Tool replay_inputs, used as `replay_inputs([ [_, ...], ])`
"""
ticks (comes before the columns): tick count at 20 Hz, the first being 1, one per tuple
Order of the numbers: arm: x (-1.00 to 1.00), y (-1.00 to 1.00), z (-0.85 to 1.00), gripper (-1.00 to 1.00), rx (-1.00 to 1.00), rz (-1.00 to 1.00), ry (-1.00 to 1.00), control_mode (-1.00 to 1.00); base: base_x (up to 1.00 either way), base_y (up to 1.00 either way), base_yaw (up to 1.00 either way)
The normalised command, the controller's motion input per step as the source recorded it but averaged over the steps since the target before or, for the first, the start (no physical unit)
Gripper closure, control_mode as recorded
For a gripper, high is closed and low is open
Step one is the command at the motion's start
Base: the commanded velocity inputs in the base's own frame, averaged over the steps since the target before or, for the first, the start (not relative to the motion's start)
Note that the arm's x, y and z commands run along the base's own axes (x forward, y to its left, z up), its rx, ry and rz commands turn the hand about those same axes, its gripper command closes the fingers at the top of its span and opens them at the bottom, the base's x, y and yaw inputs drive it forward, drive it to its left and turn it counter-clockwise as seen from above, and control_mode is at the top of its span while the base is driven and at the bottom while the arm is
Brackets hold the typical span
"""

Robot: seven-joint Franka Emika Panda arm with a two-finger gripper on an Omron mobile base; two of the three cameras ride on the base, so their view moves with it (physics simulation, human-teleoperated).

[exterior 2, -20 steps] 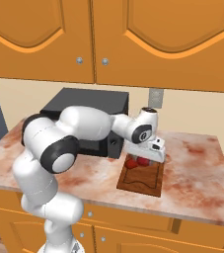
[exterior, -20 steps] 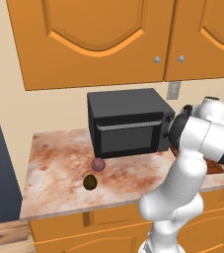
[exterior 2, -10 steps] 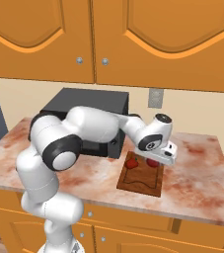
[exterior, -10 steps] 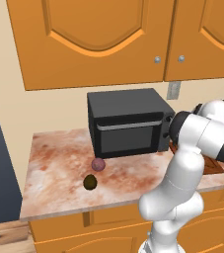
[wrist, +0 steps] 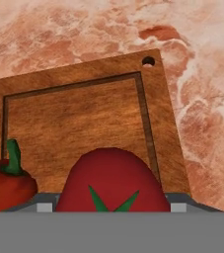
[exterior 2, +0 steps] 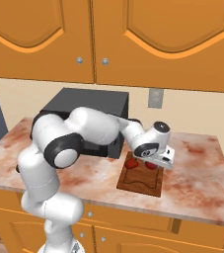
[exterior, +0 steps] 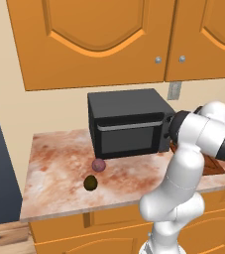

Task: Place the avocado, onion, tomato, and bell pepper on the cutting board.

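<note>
One red tomato (wrist: 112,180) sits pinched in the gripper (exterior 2: 161,159), with the cutting board (wrist: 79,126) right under it.

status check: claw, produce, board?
Claw over cutting board, tomato in its jaws. Bell pepper on board. Onion, avocado on counter.

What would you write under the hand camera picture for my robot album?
A tomato in the gripper hangs above the cutting board, with a red bell pepper beside it.
</note>
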Motion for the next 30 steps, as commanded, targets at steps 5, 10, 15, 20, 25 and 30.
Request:
replay_inputs([
  [5, 0.17, 0.08, -0.13, 1.0, 0.0, 0.01, 0.0, -1.0, 0.0, 0.0, 0.0],
  [10, 0.05, 0.02, -0.2, 1.0, 0.0, 0.0, 0.0, -1.0, 0.0, 0.0, 0.0],
  [15, 0.07, 0.0, -0.07, -1.0, 0.0, 0.0, 0.0, -1.0, 0.0, 0.0, 0.0],
  [20, 0.0, 0.0, 0.0, -1.0, 0.01, 0.0, -0.02, -1.0, 0.0, 0.0, 0.0],
  [25, 0.0, 0.0, 0.16, -1.0, 0.0, 0.0, 0.0, -1.0, 0.0, 0.0, 0.0],
  [30, -0.03, 0.0, 0.42, -1.0, -0.02, 0.0, 0.0, -1.0, 0.0, 0.0, 0.0],
])
